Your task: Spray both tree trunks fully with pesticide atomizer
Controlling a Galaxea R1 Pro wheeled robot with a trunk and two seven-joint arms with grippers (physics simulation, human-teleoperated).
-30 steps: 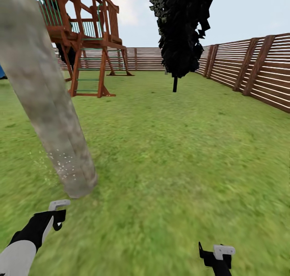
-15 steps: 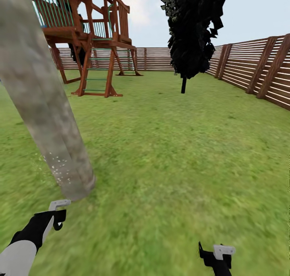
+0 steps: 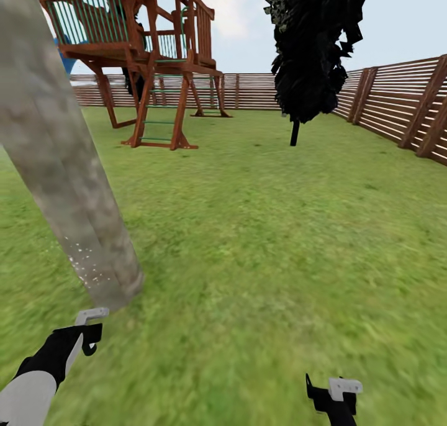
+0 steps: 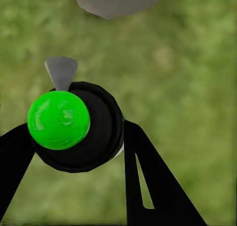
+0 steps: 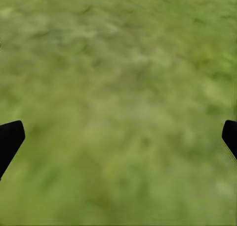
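1. The left hand (image 4: pixel 74 152) is clamped on the pesticide atomizer (image 4: pixel 74 127), seen end-on: green cap toward the camera, grey nozzle tip aimed at the tree trunk (image 3: pixel 68 165).
2. The trunk leans, with white pesticide (image 3: pixel 87 267) specks near its base.
3. The right hand (image 5: pixel 118 137) has its fingers wide apart above the floor (image 3: pixel 279 240).

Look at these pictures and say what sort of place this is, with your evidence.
Most likely a fenced back garden: a grass lawn, a slatted wooden fence along the edge, and a wooden climbing frame beyond a thick tree trunk.
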